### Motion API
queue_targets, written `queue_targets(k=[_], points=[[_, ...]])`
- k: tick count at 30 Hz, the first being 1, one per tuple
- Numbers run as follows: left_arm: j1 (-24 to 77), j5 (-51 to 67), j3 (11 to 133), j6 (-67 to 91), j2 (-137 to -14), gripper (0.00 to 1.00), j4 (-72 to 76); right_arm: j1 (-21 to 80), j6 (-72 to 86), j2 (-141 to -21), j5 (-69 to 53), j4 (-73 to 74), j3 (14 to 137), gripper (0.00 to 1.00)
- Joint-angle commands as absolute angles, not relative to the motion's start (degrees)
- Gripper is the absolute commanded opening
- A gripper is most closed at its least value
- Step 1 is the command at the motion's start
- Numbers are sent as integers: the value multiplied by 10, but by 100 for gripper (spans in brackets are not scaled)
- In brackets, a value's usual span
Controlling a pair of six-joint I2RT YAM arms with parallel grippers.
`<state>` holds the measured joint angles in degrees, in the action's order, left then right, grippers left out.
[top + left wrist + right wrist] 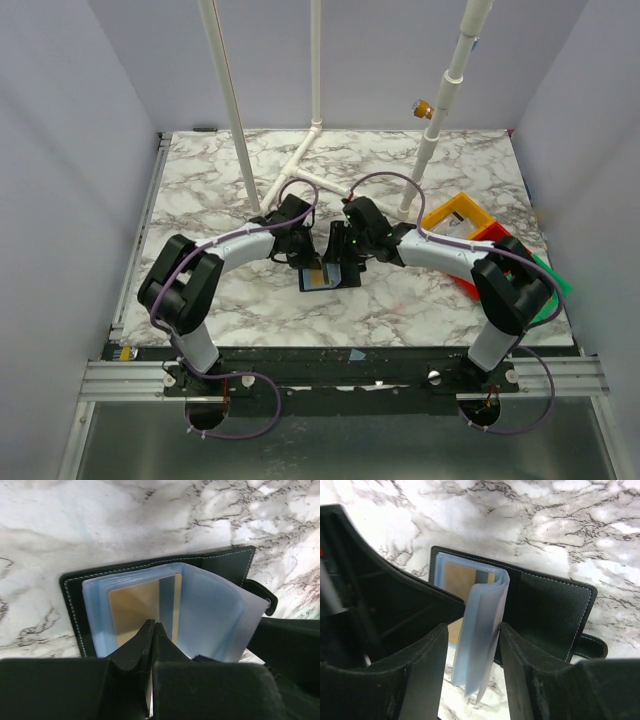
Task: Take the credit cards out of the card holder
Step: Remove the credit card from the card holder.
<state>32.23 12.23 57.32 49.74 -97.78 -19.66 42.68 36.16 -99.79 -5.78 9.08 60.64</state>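
The black card holder (345, 277) lies open on the marble between both arms. Its stitched cover (225, 562) frames pale blue-grey plastic sleeves (210, 610), and a tan credit card (132, 607) shows inside the bottom sleeve. My left gripper (152, 626) is shut, its tips resting on the sleeve over that tan card (460, 580). My right gripper (472, 627) stands open around a raised bundle of sleeves (482, 630); the right finger touches the bundle and a gap shows on the left. From above, the two grippers (305, 258) (347, 255) meet over the holder.
Yellow (458, 215), red (490, 235) and green (548, 280) bins sit at the right, by the right arm's elbow. White pipes (300, 165) stand and lie just behind the grippers. The holder's closing tab (592, 647) sticks out to the right.
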Motion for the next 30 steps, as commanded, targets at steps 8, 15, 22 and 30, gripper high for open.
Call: queue_targets(k=[8,15,22,30], points=[[363,161,630,509,-999,0,-177,420,380,-857,54,149,582,52],[386,166,681,525,-1063,0,-182,420,385,-777,105,184,549,47],[389,160,701,511,-1068,0,-194,420,388,-780,60,172,545,46],[344,102,639,473,-935,0,-240,419,404,-825,-44,112,554,40]])
